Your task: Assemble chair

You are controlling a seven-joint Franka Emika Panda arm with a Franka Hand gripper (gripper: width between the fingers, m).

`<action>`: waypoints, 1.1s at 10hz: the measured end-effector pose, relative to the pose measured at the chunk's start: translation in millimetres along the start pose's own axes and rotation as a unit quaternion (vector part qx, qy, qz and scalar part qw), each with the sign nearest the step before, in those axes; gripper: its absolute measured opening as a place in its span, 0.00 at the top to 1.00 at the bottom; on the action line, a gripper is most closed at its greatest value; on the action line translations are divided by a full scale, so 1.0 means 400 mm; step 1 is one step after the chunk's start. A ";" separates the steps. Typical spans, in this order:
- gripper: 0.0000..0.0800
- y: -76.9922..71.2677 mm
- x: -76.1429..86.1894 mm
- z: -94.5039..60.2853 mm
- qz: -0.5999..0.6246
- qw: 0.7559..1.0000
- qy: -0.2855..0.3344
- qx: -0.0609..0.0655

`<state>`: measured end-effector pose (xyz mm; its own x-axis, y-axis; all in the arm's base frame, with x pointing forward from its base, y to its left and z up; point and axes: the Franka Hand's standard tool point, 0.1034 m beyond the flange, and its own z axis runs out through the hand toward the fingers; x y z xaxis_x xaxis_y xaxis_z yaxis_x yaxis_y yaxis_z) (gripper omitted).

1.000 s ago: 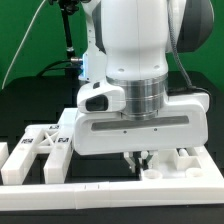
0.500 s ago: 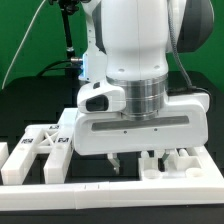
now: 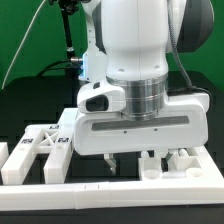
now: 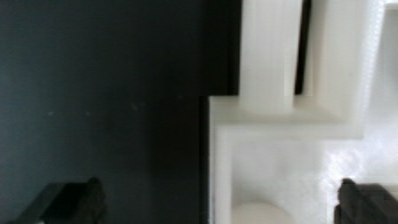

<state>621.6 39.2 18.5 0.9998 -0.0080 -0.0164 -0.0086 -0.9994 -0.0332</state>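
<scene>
Chair pieces in matte white plastic lie loose on the black desk beneath the bulky white Panda arm. On the exterior view's left sits the cross-braced frame, its diagonals forming an X and a small black-and-white tag showing on it. On the exterior view's right, just under the gripper, sits a blocky piece with short upright stubs. A long low border rail runs across the foreground in front of both.

The fingers hang spread wide just above the desk, close beside the blocky piece, with nothing clamped between them.

Only the exterior view takes in the frame, the rail and the green backdrop, though the arm hides much of the desk behind it. Only the wrist view looks straight down between the fingers. There a flat slab with a narrow bar running off it fills one side, and bare dark desk fills the other. One dark fingertip stands over bare desk, apart from the slab's edge, and the other stands over the slab. Whether that slab is the blocky piece cannot be told.
</scene>
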 end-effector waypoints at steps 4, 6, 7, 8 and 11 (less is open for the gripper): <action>0.19 -0.006 -0.089 -0.108 -0.002 1.000 -0.021 0.002; 0.19 -0.015 -0.141 -0.137 -0.003 0.997 -0.073 0.003; 0.19 -0.015 -0.146 -0.138 -0.004 0.993 -0.114 0.004; 0.19 -0.016 -0.141 -0.133 -0.004 0.989 -0.146 0.005; 0.19 -0.028 -0.219 -0.125 0.013 0.966 -0.259 -0.003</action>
<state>535.1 49.4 70.4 0.8566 -0.0170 -0.5157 -0.0324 -0.9993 -0.0209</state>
